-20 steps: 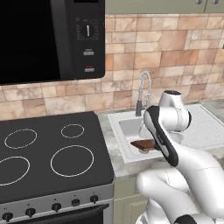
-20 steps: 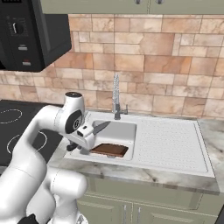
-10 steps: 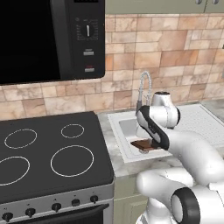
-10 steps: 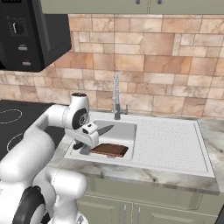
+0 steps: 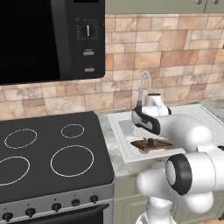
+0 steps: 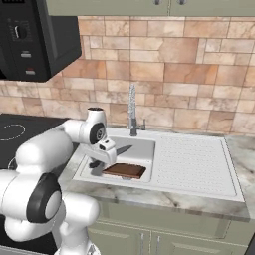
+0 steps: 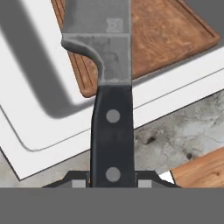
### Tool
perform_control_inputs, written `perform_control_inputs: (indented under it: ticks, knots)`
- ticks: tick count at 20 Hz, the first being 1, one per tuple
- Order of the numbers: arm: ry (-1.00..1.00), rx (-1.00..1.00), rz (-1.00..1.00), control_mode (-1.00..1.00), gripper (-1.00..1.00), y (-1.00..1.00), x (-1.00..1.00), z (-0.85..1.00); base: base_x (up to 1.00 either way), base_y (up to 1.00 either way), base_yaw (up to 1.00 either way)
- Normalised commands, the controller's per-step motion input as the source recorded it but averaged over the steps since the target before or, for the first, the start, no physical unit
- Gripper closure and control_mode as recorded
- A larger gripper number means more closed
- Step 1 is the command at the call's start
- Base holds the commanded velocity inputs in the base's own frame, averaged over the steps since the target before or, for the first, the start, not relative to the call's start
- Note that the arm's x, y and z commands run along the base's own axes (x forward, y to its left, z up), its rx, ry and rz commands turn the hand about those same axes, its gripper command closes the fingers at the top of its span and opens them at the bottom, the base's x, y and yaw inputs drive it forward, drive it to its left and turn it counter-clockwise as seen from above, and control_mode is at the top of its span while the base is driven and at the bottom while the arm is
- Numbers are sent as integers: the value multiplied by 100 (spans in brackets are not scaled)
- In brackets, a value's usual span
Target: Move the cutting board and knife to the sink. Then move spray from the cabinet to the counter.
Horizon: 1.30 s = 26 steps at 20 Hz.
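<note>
We see the hand [image 6: 102, 149] pinching the knife [image 7: 107, 74] by its black handle, fingers narrowed against both sides w/ the grey blade running straight out ahead. In the right base view the blade tip [image 6: 124, 148] pokes out over the sink [image 6: 189, 164], just above the cutting board [image 6: 124, 171]. The board lies flat inside the basin, near its front wall, reddish-brown w/ a raised rim; in the left base view it shows at [image 5: 151, 144] under the arm's wrist. The hand view looks down past the knife at the board, the white sink rim and a strip of marble counter [image 7: 183, 131] at the basin's edge. Faucet [image 6: 132, 112] stands behind the basin; black stovetop [image 5: 48, 153] sits beside the sink.
</note>
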Motion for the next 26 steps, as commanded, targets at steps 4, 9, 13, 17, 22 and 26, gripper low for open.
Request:
perform_control_inputs:
  ticks: [4, 9, 13, 17, 22, 26]
  knots:
    - [0, 0, 0, -100, 100, -8, 37, -25, 0, 0, 0]
    - [0, 0, 0, -100, 100, -8, 31, -28, 0, 0, 0]
    - [0, 0, 0, -100, 100, -9, 34, -25, 0, 0, 0]
    - [7, 0, 0, -100, 100, -11, 33, -21, 0, 0, 0]
    - [6, 0, 0, -100, 100, -10, 27, -24, 0, 0, 0]
    - [5, 0, 0, -100, 100, -12, 26, -21, 0, 0, 0]
